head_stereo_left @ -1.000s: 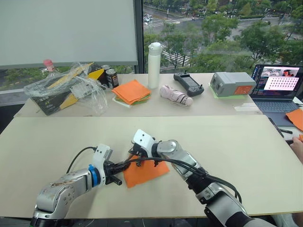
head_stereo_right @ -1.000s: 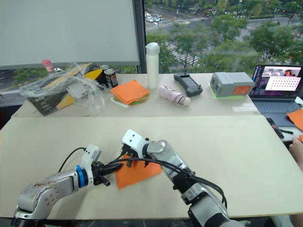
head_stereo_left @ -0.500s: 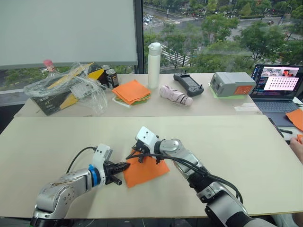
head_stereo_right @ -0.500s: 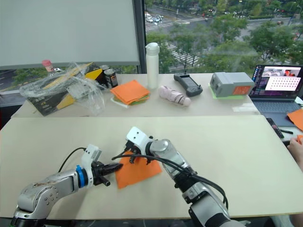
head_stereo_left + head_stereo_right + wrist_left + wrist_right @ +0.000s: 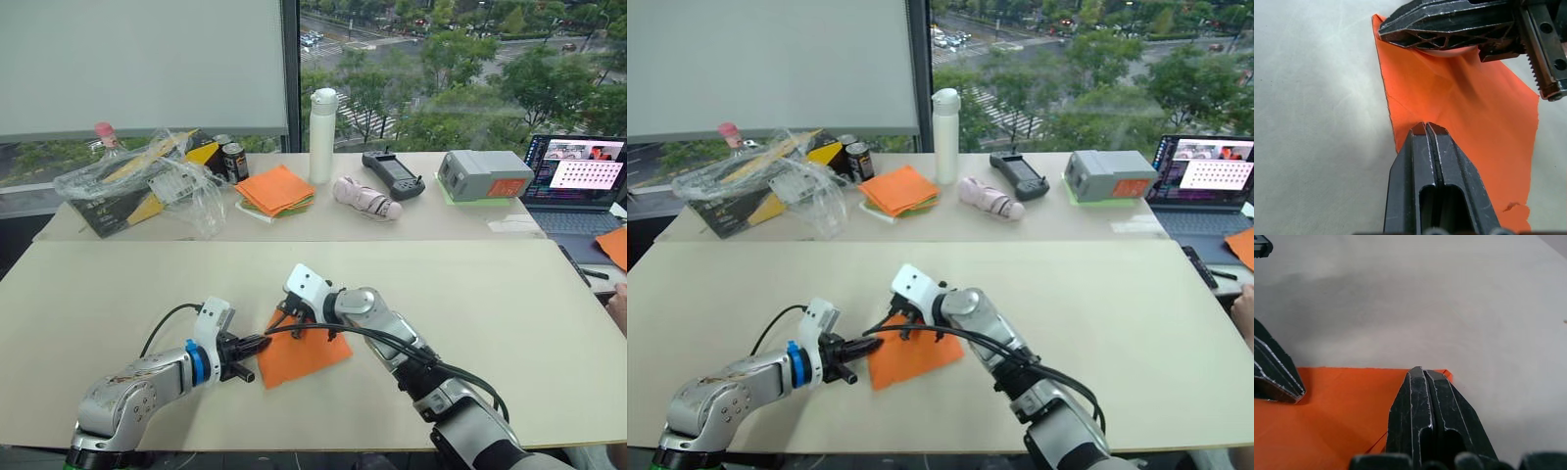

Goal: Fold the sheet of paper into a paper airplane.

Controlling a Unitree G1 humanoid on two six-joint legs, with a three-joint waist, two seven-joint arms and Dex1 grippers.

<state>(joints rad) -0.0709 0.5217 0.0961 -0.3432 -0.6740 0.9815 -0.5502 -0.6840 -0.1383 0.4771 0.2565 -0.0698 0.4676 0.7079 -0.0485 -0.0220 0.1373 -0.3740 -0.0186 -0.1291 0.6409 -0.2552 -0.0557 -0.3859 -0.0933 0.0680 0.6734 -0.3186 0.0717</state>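
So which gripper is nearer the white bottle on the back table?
Right. The right gripper rests on the sheet of paper's far corner, toward the white bottle; the left gripper sits at the sheet's left edge, nearer the front.

1. Near table: the sheet lies flat with bare tabletop on every side, broadest toward the robot's right.
2. Both grippers crowd the sheet: the left gripper, fingers pressed together, sits at its left edge; the right gripper, fingers also together, sits at its far corner, and a black cable runs across the paper between them.
3. Far table: plastic-wrapped box, cans, paper pile, bottle, controller, grey box and laptop stand in a row, with narrow gaps between them.
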